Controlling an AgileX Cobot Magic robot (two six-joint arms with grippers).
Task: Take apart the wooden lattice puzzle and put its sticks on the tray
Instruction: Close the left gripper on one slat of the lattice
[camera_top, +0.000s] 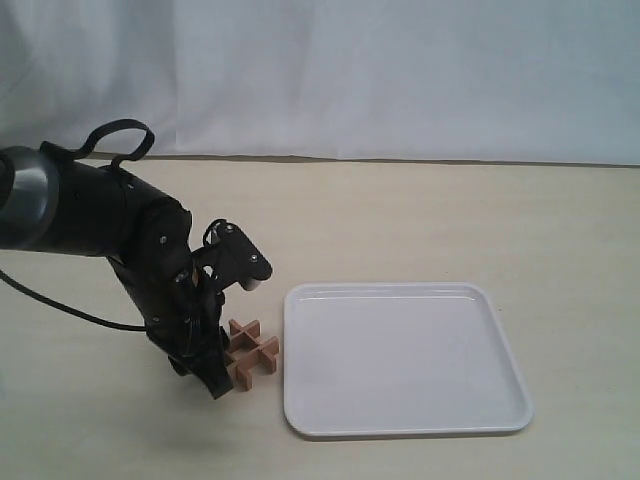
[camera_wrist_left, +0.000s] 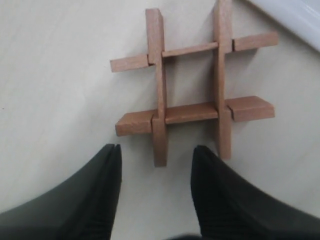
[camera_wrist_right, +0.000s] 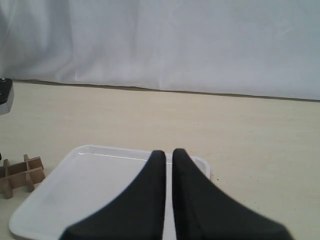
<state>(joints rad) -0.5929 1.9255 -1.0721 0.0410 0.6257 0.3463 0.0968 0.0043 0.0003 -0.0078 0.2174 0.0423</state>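
Observation:
The wooden lattice puzzle (camera_top: 253, 352) lies whole on the table, just left of the white tray (camera_top: 505, 345). Its four reddish-brown sticks (camera_wrist_left: 190, 111) are interlocked in a hash shape. My left gripper (camera_wrist_left: 156, 150) stands open right beside the puzzle, and the end of one stick points into the gap between the black fingertips. In the exterior view the left gripper (camera_top: 218, 383) is low, at the puzzle's near left side. My right gripper (camera_wrist_right: 169, 152) is shut with nothing in it, above the tray (camera_wrist_right: 100, 150), and the puzzle (camera_wrist_right: 20, 174) shows at the frame's edge. The right arm is outside the exterior view.
A white cloth backdrop (camera_top: 400, 70) hangs behind the beige table (camera_top: 450, 220). The left arm's black body (camera_top: 110, 230) and its cable (camera_top: 60, 305) fill the left side. The tray holds nothing.

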